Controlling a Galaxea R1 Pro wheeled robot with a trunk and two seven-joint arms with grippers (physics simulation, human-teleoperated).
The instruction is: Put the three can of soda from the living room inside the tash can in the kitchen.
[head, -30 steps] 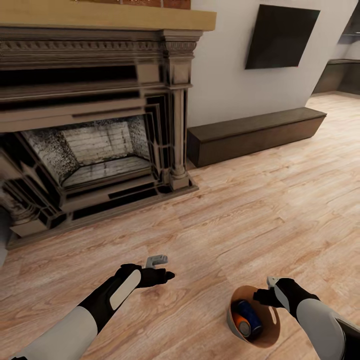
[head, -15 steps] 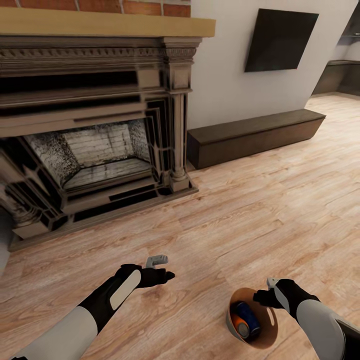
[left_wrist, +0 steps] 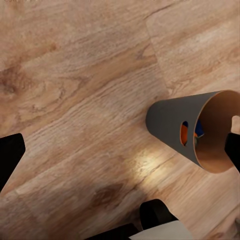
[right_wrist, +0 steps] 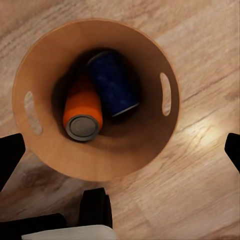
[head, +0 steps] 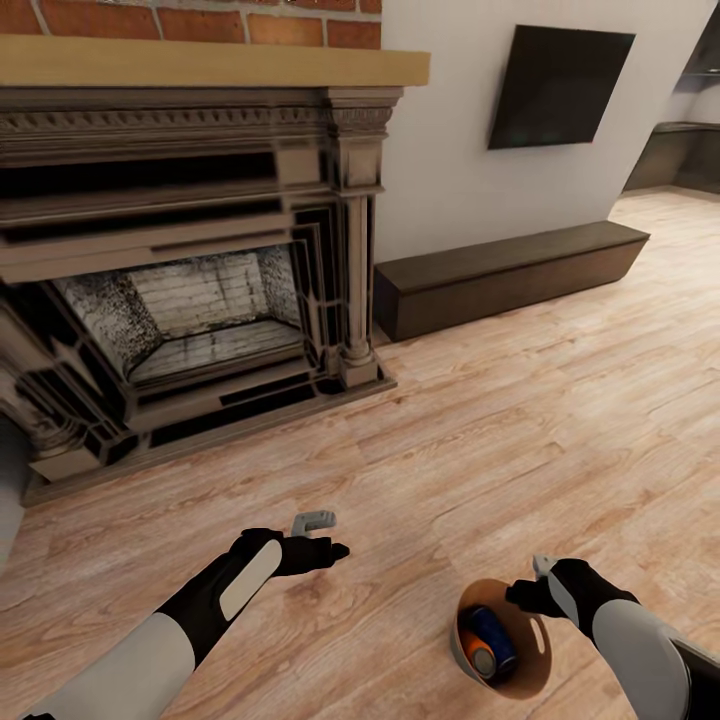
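While the right claw (head: 535, 585) hovers above the tash can, the left claw (head: 322, 535) reaches forward, spread.

Head cam tilts up slightly vs. 1.0 s ago: the whole scene sits lower in frame. More of the red brick chimney (head: 190, 20) shows above the mantel (head: 210, 62), approx. a full brick course now. Fireplace (head: 190, 290), wall TV (head: 560, 85) and low bench (head: 510, 272) all sit a little lower; this is view shift, not object motion. Tash can (head: 500, 648) also sits a touch lower in frame, beside the right hand (head: 535, 585). No independent arm or can displacement detected.
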